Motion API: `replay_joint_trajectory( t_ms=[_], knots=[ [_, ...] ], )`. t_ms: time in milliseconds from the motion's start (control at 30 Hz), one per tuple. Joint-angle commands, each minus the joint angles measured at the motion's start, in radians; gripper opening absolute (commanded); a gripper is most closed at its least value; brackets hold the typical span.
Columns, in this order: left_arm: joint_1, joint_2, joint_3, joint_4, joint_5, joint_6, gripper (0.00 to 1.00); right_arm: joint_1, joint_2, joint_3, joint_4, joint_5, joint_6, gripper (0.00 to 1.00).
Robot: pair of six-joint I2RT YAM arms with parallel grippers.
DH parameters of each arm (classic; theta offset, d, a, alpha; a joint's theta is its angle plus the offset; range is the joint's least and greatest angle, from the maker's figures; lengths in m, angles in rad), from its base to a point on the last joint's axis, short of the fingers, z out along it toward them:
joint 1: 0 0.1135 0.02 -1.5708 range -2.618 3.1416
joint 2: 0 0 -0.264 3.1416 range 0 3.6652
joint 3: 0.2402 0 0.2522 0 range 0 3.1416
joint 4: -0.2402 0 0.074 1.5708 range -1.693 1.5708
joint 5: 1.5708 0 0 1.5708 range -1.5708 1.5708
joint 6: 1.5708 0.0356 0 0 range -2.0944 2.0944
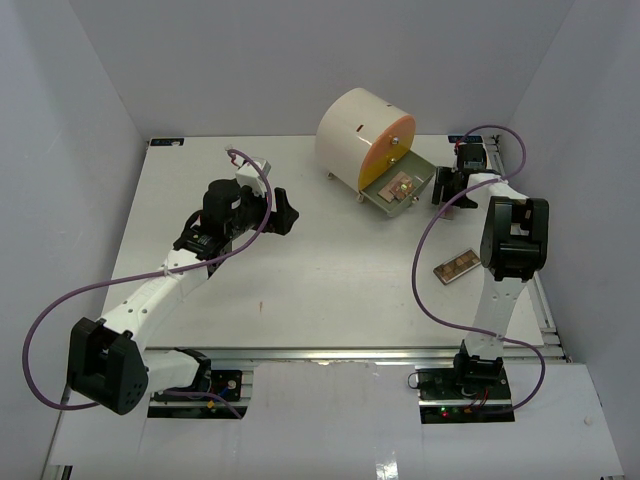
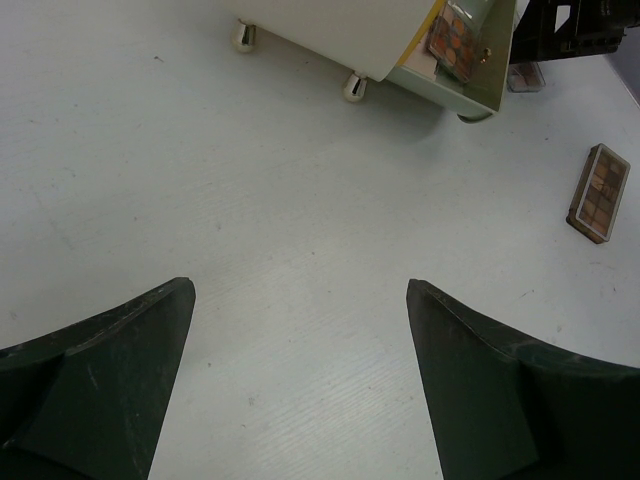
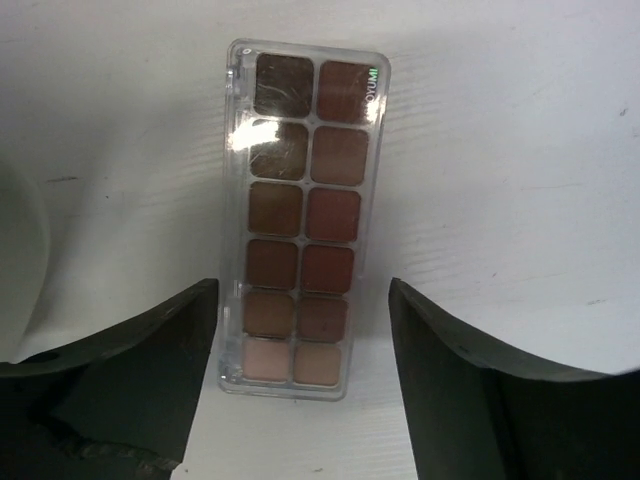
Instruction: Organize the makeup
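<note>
White table (image 3: 500,150); right end effector (image 3: 300,300) straddles palette (image 3: 302,215).

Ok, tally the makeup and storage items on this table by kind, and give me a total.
Palettes: 4
Round drawer box: 1
Total: 5

Bare table (image 2: 250,200) is stretching ahead of the left gripper (image 2: 300,300), which is gaping wide. The round box (image 1: 360,130) and its open drawer (image 2: 450,92) are blocking the far right side. The right gripper (image 3: 302,290) is straddling a palette (image 3: 300,215) just beside that drawer, its fingers spread, while another palette (image 1: 458,266) is lying nearer, well apart.
</note>
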Motion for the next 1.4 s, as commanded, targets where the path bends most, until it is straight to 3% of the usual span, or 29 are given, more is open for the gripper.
replay_joint_trajectory(
  t_ms=[0,267,400,633,833,933,1133,1367],
  knots=[
    [0.004,-0.029,0.004,0.009,-0.001,-0.004,0.98,0.002,-0.004,0.016,0.002,-0.011,0.004,0.68],
    [0.004,-0.030,0.002,0.008,-0.003,-0.003,0.98,0.000,-0.040,-0.023,0.010,-0.004,-0.011,0.36],
    [0.004,-0.032,0.002,0.008,-0.008,-0.002,0.98,0.002,-0.140,-0.094,0.038,0.001,-0.036,0.29],
    [0.004,-0.029,0.004,0.007,0.003,-0.004,0.98,0.007,-0.439,-0.344,0.202,-0.058,-0.064,0.26],
    [0.004,-0.032,0.002,0.005,-0.021,0.006,0.98,0.013,-0.570,-0.421,0.275,-0.275,0.018,0.26],
    [0.004,-0.028,0.000,0.005,-0.036,0.012,0.98,0.025,-0.553,-0.421,0.338,-0.410,0.149,0.27],
    [0.004,-0.027,0.000,-0.001,-0.060,0.024,0.98,0.029,-0.431,-0.334,0.430,-0.508,0.477,0.29],
    [0.004,-0.025,-0.004,-0.002,-0.092,0.040,0.98,0.075,-0.299,-0.218,0.489,-0.557,0.614,0.42]
  ],
)
